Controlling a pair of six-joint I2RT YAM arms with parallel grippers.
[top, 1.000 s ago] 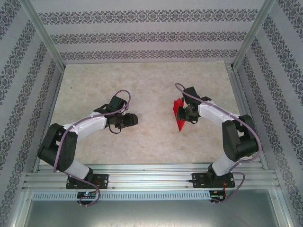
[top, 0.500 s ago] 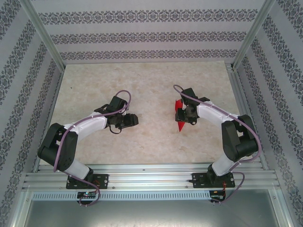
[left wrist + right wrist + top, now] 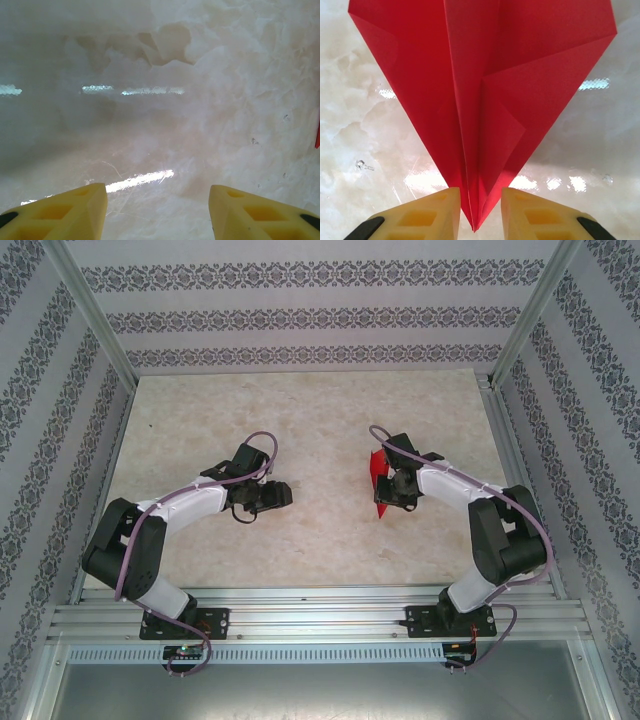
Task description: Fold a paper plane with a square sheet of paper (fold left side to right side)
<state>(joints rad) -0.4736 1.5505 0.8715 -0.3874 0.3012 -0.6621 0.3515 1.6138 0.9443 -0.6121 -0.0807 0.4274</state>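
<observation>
Paper plane (image 3: 377,480) is sitting right of centre over the pale marbled tabletop (image 3: 320,410), and I am reading the scene across from the left.

The left pincer (image 3: 272,496) is hovering left of centre, well apart from the red paper. In its wrist view, its pincer (image 3: 157,215) is standing partly open, the two yellow fingers (image 3: 65,212) are flanking bare tabletop (image 3: 165,110), and nothing is lying between them. A thin red sliver (image 3: 317,131) of the paper is peeking in at the right edge.

Moving right, the plane's long axis is running from the far side towards the near edge, with the sharp nose pointing at the arm bases and the broad tail facing the back wall. The right pincer (image 3: 398,486) is sitting just beside it, on its right.

In the right wrist view, the paper plane (image 3: 485,85) is fanning out away from the camera, its centre crease is running straight up the frame, and its nose is tapering down between the yellow fingers (image 3: 422,216). The right pincer (image 3: 479,216) is nearly closed but is not pinching that nose. I am not able to tell whether the paper is touching the tabletop.
</observation>
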